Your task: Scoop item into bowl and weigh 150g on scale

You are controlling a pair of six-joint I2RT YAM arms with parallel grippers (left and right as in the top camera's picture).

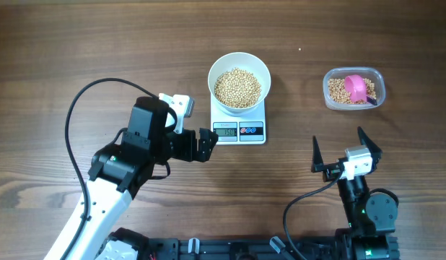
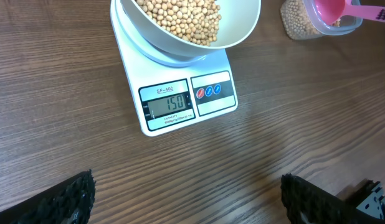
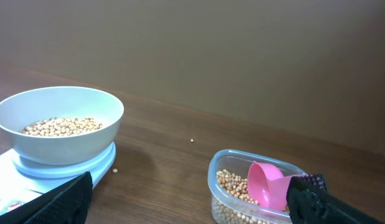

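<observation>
Your left tool (image 1: 206, 144), wide open and empty, is the nearer one, with the scale (image 1: 238, 133) just ahead of it and the bowl (image 1: 213, 75) of beans (image 1: 237, 87) resting on that, display (image 2: 171, 103) seemingly reading 150, while your right tool (image 1: 339, 139), equally wide, stands well apart.

The scale (image 1: 239, 126), with the bowl (image 1: 239, 59) on top, blocks the way straight ahead of my left gripper (image 1: 211, 144), which sits just beside its front corner. Bare table (image 1: 100, 43) lies free between scale and tub (image 1: 327, 90), ahead of my right gripper (image 1: 337, 135). A pink scoop (image 1: 359, 88) fills part of the tub.
</observation>
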